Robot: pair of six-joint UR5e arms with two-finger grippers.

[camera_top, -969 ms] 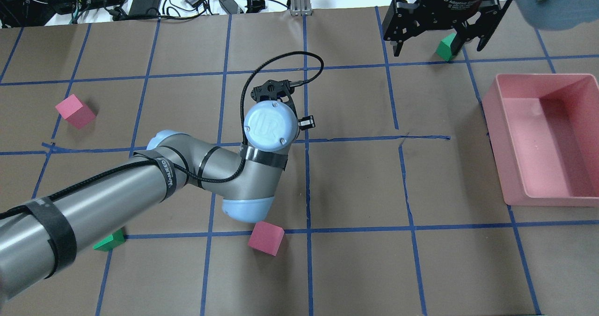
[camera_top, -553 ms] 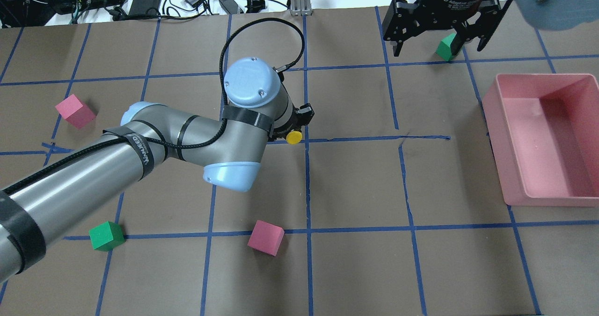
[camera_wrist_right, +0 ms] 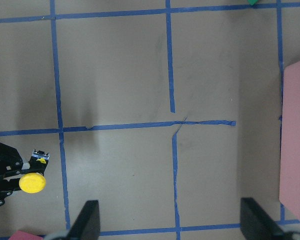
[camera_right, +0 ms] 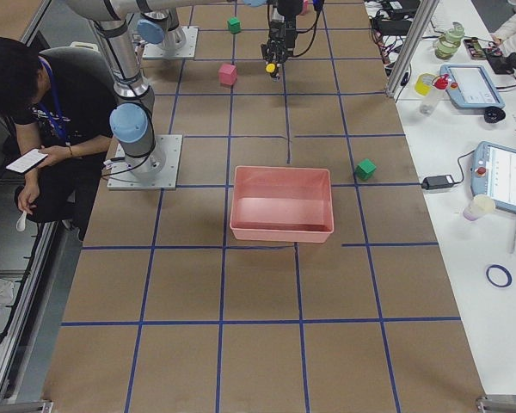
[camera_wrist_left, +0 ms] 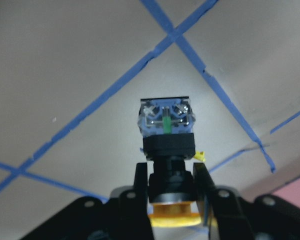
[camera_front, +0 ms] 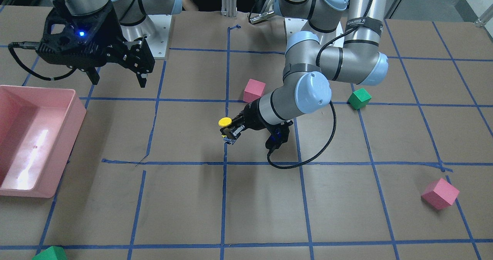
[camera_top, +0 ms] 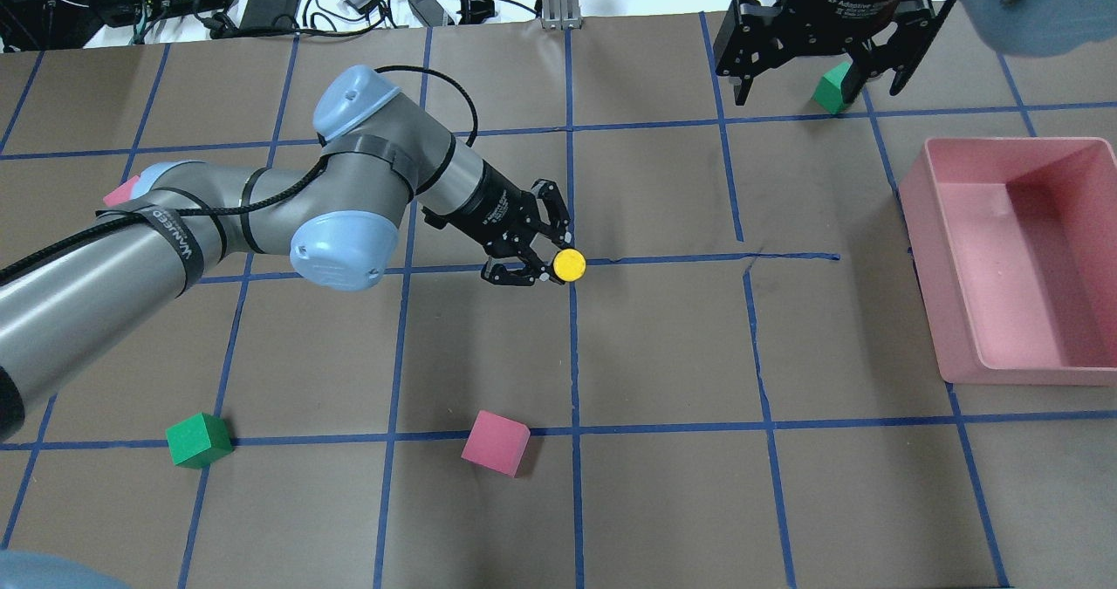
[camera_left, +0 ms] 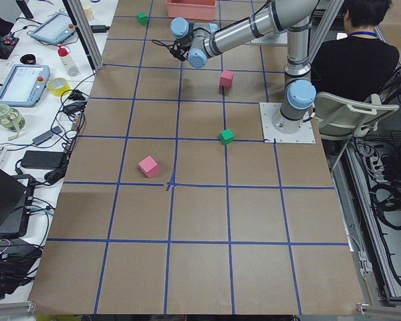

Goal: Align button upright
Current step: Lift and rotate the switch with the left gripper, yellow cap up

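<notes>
My left gripper [camera_top: 548,263] reaches in from the left, tilted partway, and is shut on the button's black body [camera_wrist_left: 171,186]. The button [camera_top: 569,264] is held with its yellow cap [camera_front: 225,121] up and its grey-white base block [camera_wrist_left: 166,117] down, well above a blue tape crossing at mid-table. The base is clear of the table. My right gripper [camera_top: 820,83] hangs open and empty high over the far right; its fingers [camera_wrist_right: 87,220] frame the bottom of the right wrist view.
A pink bin [camera_top: 960,310] stands at the right edge. One pink cube [camera_top: 496,442] lies near the front middle, another [camera_top: 122,192] shows behind the left arm. Green cubes lie at front left [camera_top: 199,440] and far right [camera_top: 833,85]. Cables line the back edge.
My left wrist has swung from pointing down to a slant, and the arm has drawn back left. The button has come out from under the wrist, cap now up. The right arm is still.
</notes>
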